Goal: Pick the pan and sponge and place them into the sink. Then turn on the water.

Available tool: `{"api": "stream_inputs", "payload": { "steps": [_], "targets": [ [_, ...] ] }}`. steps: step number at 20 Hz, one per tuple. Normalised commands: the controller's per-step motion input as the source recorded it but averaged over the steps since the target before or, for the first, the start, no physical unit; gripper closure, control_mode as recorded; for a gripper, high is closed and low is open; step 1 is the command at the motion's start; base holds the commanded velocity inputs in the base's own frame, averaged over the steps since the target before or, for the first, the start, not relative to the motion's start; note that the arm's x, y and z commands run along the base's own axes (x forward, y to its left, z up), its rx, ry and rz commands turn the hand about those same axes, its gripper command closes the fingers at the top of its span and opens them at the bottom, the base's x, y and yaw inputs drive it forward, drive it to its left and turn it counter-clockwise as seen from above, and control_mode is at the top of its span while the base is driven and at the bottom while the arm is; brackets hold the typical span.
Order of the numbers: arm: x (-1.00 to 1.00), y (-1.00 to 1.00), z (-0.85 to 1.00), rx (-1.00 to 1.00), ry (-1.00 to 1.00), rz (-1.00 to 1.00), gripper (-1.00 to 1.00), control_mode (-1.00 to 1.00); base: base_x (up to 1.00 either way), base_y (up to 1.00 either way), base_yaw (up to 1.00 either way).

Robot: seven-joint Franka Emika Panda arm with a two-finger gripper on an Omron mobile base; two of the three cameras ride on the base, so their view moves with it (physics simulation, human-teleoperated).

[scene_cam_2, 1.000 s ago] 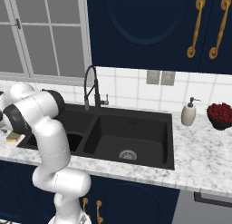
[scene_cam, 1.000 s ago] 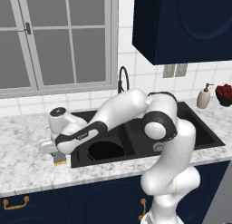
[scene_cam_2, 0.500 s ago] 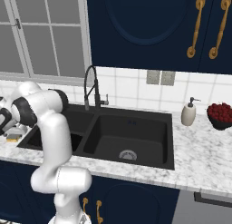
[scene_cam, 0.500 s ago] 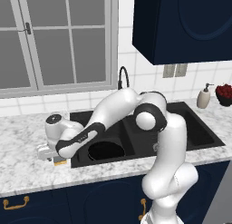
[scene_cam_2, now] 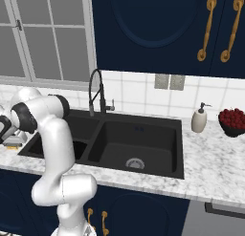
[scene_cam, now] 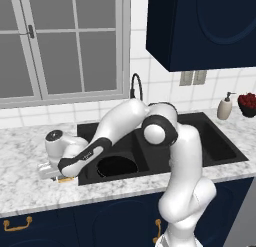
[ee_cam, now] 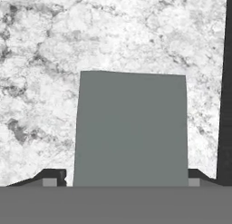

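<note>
The sponge [ee_cam: 131, 128] lies flat on the marble counter, its grey-blue top facing the hand camera. A sliver of its yellow layer [scene_cam: 65, 179] shows under the hand, just left of the sink [scene_cam: 220, 146]. My gripper [ee_cam: 124, 177] is lowered over the sponge and stands open, with one fingertip [ee_cam: 54, 177] close beside each of its sides. From the right the gripper [scene_cam_2: 8, 140] sits at the far left edge, over the sponge [scene_cam_2: 13, 145]. The black pan [scene_cam: 116, 166] rests in the left basin. No water runs from the faucet [scene_cam: 136, 86].
The sink's black edge [ee_cam: 224, 82] runs close to the sponge on one side. A beige soap dispenser [scene_cam_2: 198, 120] and a dark bowl of red fruit [scene_cam_2: 233, 121] stand on the counter right of the sink [scene_cam_2: 139, 139]. A window is behind the counter.
The hand has swung left and come down over the sponge on the counter. Its fingers have started to draw in a little. Pan and sponge have not moved.
</note>
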Motion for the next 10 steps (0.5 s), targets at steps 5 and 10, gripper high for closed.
{"api": "stream_inputs", "payload": {
  "steps": [5,10],
  "targets": [
    [-0.07,-0.07,-0.31,0.01,-0.04,0.00,1.00,-1.00,0.00,0.00,0.00],
    [-0.25,-0.44,0.34,0.02,-0.12,0.00,1.00,-1.00,0.00,0.00,0.00]
  ]
}}
